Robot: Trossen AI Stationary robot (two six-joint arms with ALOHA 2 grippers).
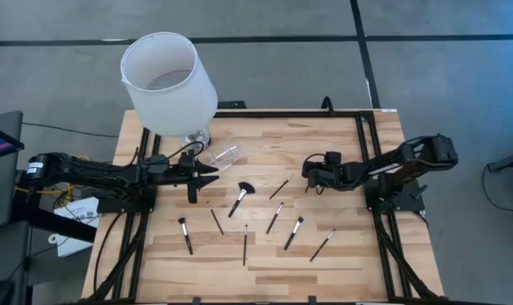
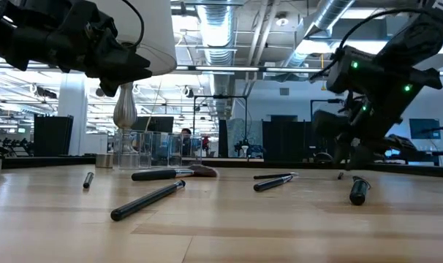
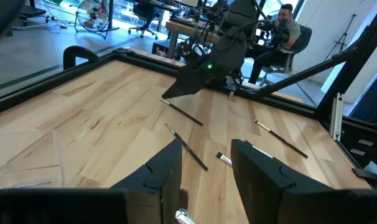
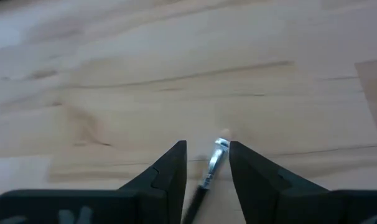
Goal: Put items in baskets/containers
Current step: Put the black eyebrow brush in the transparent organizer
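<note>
Right hand (image 4: pixel 207 163) sat low over the tabletop (image 1: pixel 341 144), fingers parted astride a brush (image 4: pixel 208 171), not yet clenched. Left hand (image 1: pixel 207 172) waited released beside the upright clear organizer (image 1: pixel 225 155). Other brushes (image 1: pixel 245 244) lay scattered. Brush judged light, stiff, slippery, liable to roll; best gripped mid-handle.

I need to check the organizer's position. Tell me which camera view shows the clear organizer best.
The high view: the clear organizer stands upright beside the lamp base, whole outline visible. The low view shows only glassy shapes by the lamp stem. The left wrist view catches a faint edge; the right wrist view misses it.
</note>
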